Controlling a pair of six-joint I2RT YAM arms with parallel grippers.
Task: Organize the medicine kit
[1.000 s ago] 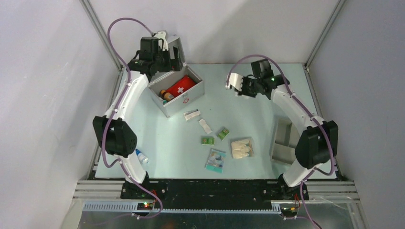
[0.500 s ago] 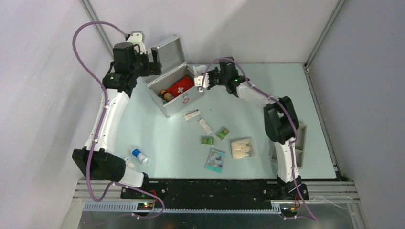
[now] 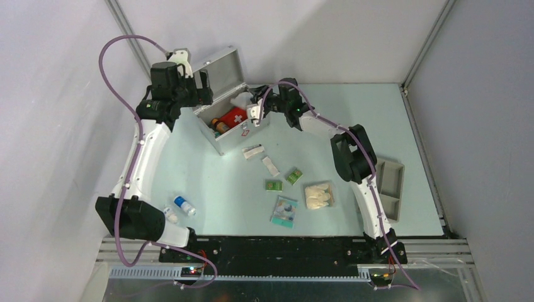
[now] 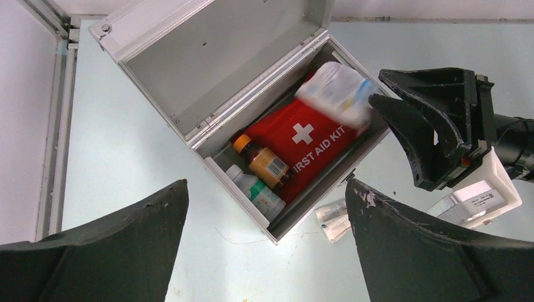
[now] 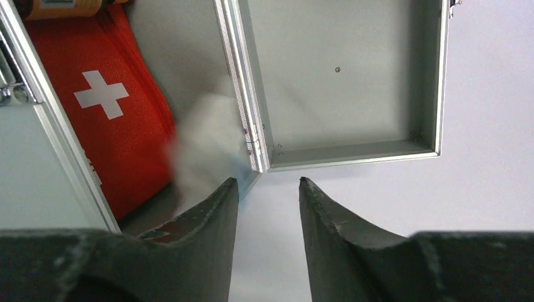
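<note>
Over the open medicine kit (image 3: 234,139) the right end effector (image 5: 267,185) stands parted, apparently dropping a blurred white packet (image 4: 337,94) inside; the left end effector (image 4: 267,187) hovers spread wide

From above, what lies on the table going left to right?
Small bottle → silver case → blue-and-white packet → clear bag of white pieces → grey tray. The little packets in the middle overlap in order, so they are left out.

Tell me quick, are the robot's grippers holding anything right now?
Left gripper: open, holding nothing.
Right gripper: open, empty; a blurry white packet is just off its tips, over the open medicine kit.
</note>
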